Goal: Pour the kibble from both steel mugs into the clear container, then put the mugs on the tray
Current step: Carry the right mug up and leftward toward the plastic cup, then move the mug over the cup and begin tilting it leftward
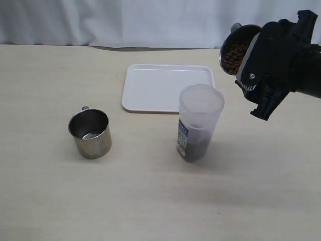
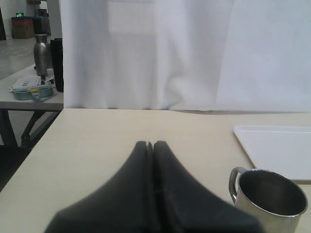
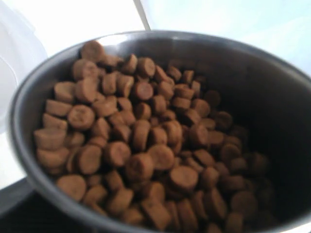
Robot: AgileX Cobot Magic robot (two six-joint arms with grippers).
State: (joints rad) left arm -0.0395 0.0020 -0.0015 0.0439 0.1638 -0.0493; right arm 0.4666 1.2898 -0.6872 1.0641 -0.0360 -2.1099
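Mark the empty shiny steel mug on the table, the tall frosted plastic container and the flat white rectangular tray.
Empty shiny steel mug (image 1: 93, 143), exterior view: its outer side wall.
Tall frosted plastic container (image 1: 200, 115), exterior view: its wall above the label.
Flat white rectangular tray (image 1: 160, 88), exterior view: its bare floor.

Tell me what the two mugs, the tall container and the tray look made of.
Mug on the table and held mug: apparently polished stainless steel, with mirror-like reflections on the walls.
Container: probably frosted translucent plastic; dark kibble shows cloudily through its lower part.
Tray: likely white plastic, smooth with a slight sheen; the exact type can't be told.
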